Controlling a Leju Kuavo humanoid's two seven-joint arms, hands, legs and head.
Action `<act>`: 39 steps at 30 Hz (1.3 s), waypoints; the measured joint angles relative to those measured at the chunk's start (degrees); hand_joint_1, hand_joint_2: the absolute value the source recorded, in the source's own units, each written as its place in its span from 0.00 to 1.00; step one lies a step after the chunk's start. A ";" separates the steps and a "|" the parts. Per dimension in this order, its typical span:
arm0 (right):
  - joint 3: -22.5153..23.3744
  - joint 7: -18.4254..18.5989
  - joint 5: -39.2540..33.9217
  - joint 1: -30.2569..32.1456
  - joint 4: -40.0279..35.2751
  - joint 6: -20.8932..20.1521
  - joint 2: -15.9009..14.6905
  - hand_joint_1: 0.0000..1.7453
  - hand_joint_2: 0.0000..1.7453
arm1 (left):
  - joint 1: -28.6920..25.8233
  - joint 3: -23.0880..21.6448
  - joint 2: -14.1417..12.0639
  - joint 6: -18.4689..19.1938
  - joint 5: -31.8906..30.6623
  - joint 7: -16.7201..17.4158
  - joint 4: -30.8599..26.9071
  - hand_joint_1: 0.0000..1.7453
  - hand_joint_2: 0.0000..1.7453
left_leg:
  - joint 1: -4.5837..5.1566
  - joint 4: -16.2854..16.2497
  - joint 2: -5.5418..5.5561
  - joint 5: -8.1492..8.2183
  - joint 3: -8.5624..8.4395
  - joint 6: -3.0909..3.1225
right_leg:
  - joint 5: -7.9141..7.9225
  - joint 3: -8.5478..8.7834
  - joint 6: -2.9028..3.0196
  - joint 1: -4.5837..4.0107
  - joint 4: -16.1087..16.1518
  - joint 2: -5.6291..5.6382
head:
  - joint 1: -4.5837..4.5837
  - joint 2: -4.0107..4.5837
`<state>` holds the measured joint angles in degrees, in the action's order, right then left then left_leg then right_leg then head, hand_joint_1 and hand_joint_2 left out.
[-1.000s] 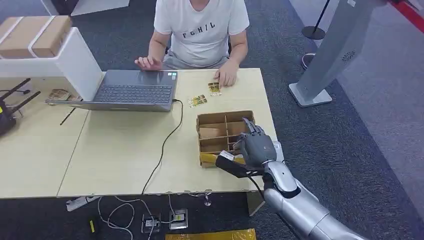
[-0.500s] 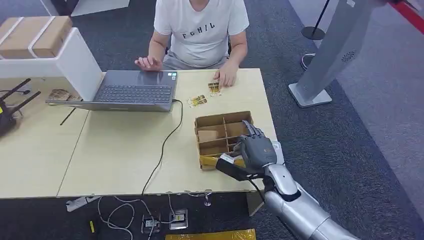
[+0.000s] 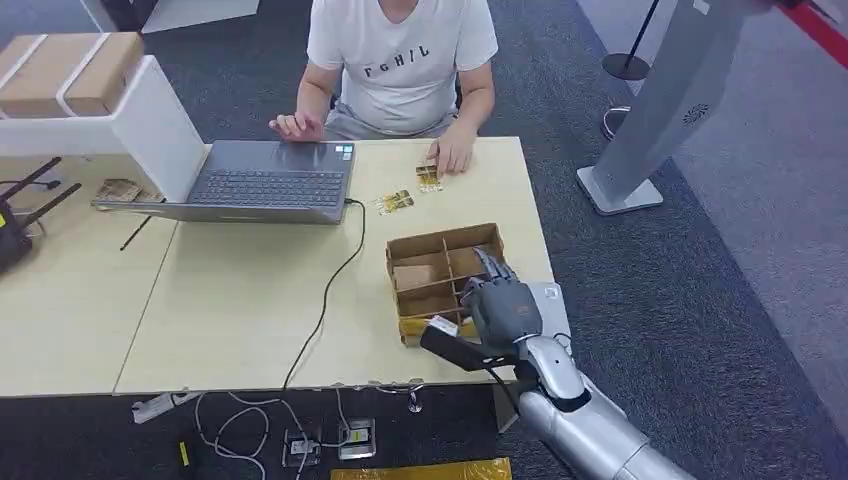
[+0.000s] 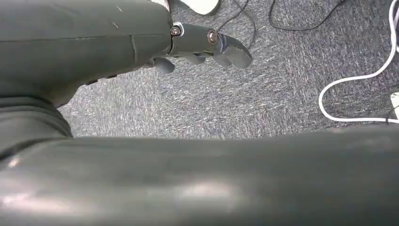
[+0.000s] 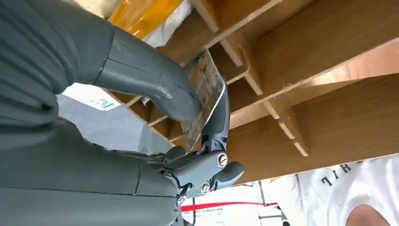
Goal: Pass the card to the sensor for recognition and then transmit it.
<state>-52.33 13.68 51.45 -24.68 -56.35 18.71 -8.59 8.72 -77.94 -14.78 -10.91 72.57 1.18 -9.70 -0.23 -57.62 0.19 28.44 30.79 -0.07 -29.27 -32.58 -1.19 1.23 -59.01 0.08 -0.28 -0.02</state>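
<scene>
We reach in from five o'clock with our silver right arm, and our right hand (image 3: 503, 308) sits palm-down over the near right part of the divided cardboard box (image 3: 440, 262), fingers pointing toward twelve o'clock. In the right wrist view the thumb (image 5: 155, 84) and a dark finger (image 5: 219, 115) pinch a card (image 5: 203, 92) between them, so this hand is grasping the card just above the box's compartments. The card is thin, pale-edged and slightly bowed, its face printed in a mottled tan and grey pattern too fine for us to read. Our left hand (image 4: 207, 44) hangs over grey carpet (image 4: 263, 94) with fingers loosely curled and nothing in them. Beyond the box, toward twelve o'clock, two more small cards (image 3: 395, 201) lie on the pale wooden table (image 3: 230, 300), one under the hand (image 3: 453, 155) of a seated person (image 3: 400, 60) in a white shirt. An open laptop (image 3: 270, 185) stands at about ten o'clock from the box, its black cable (image 3: 330, 290) trailing between them off the near edge. A white leaning stand (image 3: 660, 110) rises from the carpet at about two o'clock, well apart from the table.
</scene>
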 joint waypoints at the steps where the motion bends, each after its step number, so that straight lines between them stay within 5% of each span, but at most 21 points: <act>1: 0.00 0.00 0.07 0.14 0.00 0.00 0.13 1.00 1.00 | 0.00 0.00 0.00 0.00 0.00 0.00 0.00 0.00 0.00 | 0.00 0.00 0.00 0.00 0.00 0.00 | 0.00 0.00 0.00 0.00 0.00 0.00 | 0.02 0.00; 19: 1.90 2.23 6.05 1.66 -2.34 -0.68 -0.26 1.00 1.00 | -0.01 0.00 0.02 0.17 0.02 -0.02 0.00 0.00 0.00 | 0.01 -0.01 0.02 0.00 0.06 0.00 | 0.02 -0.01 0.01 0.01 0.00 -0.03 | 0.02 0.00; 39: 11.69 1.99 8.90 -1.17 -22.80 -5.92 -6.27 1.00 1.00 | -0.01 0.00 0.55 -0.13 0.48 -0.52 0.00 0.00 0.00 | 0.00 -0.01 0.00 0.00 0.27 0.00 | 0.07 -0.23 0.05 0.00 -0.01 0.00 | 0.02 0.00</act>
<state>-40.63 15.67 60.35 -25.85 -79.15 12.78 -14.86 8.70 -77.94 -14.23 -11.04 73.05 0.66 -9.70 -0.22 -57.64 0.19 28.44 31.06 -0.07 -29.20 -32.82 -1.14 1.23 -59.02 0.07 -0.26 -0.02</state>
